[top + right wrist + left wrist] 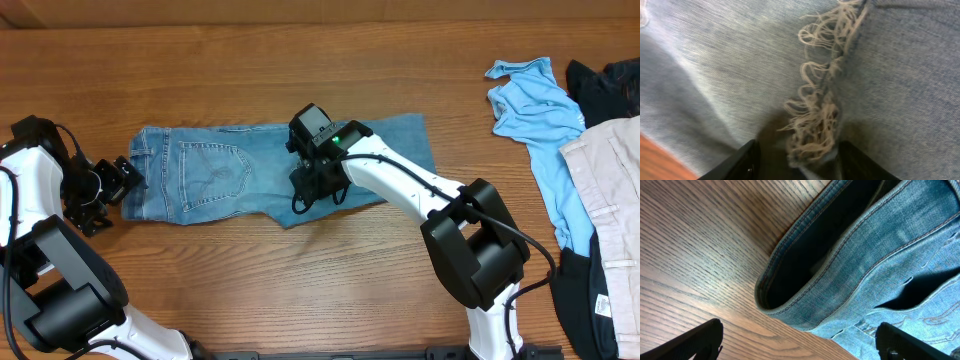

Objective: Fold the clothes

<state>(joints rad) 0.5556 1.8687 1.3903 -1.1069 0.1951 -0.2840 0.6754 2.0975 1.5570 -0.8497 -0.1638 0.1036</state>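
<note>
1. Jeans [215,175]: folded double at mid-worktop [300,290], long axis left to right, waistband [805,287] at the left end.
2. Left gripper [112,190]: spread wide, just beside the waistband and nearer to it.
3. Right gripper [800,162]: over mid-length, half-parted astride the frayed rip [815,115]; whether it pinches cannot be told.
4. Wood shows before and behind the jeans; other garments [590,150] lie well apart, right.

Overhead: set above the table [300,290], faced straight down, far; whole jeans [220,175] covered. Left wrist: held low and close, faced at the waistband [840,250]. Right wrist: held very close, faced down on the frayed rip [815,120]. Jeans shared by all three.
</note>
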